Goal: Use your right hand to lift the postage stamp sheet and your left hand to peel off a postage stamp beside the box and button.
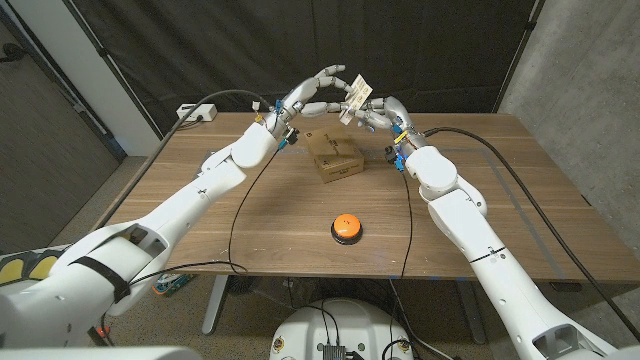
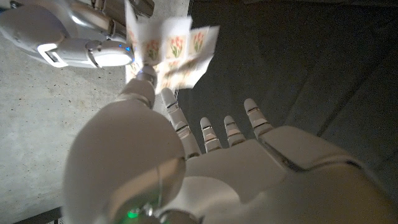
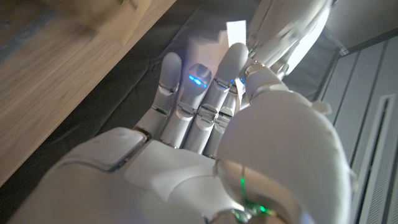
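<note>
My right hand (image 1: 378,116) holds the postage stamp sheet (image 1: 355,98) up in the air above the table's far side, over the cardboard box (image 1: 335,157). In the left wrist view the sheet (image 2: 177,48) shows rows of tulip stamps. My left hand (image 1: 313,92) reaches in from the other side with its fingers spread. Its thumb tip (image 2: 144,79) is at the sheet's lower edge, and I cannot tell whether it touches. In the right wrist view the sheet's white back (image 3: 211,42) shows behind my right hand's fingers (image 3: 202,93). The orange button (image 1: 347,226) sits nearer the front.
The wooden table (image 1: 520,200) has bare room on both sides of the box and button. Black cables (image 1: 236,215) run along both arms across the tabletop. A white power strip (image 1: 197,113) lies at the far left corner. A dark curtain hangs behind.
</note>
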